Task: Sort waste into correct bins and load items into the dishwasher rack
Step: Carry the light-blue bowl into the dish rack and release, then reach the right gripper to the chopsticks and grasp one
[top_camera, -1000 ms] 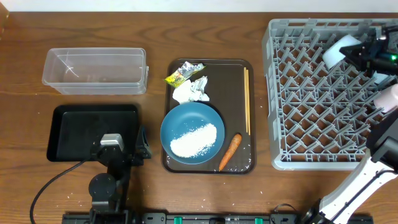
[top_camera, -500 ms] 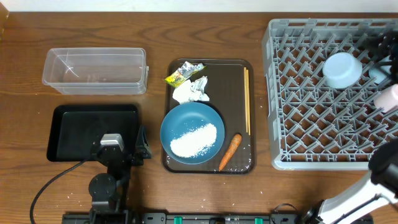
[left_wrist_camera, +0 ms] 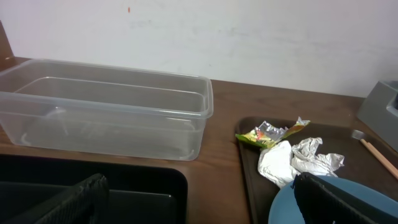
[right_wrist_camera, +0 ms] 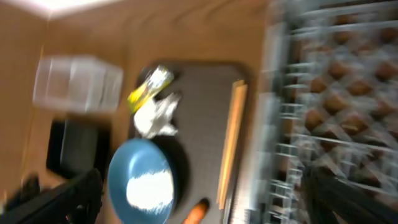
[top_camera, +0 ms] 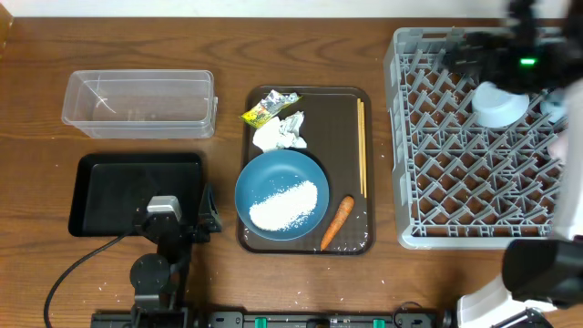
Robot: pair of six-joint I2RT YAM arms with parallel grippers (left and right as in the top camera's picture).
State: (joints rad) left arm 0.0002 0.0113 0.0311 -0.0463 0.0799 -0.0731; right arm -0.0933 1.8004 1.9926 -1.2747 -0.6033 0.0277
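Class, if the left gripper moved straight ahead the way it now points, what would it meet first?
The left gripper would probably meet the white wall, passing above the clear tub; depth is unclear.

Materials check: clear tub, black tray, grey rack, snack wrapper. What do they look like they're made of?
Clear tub: likely plastic, glossy; see-through walls with soft highlights.
Black tray: probably plastic, smooth semi-gloss; faint sheen along the rim.
Grey rack: moulded plastic by the look, matte; uniform lattice of pegs.
Snack wrapper: foil-like film, shiny; crinkled with silvery glints.
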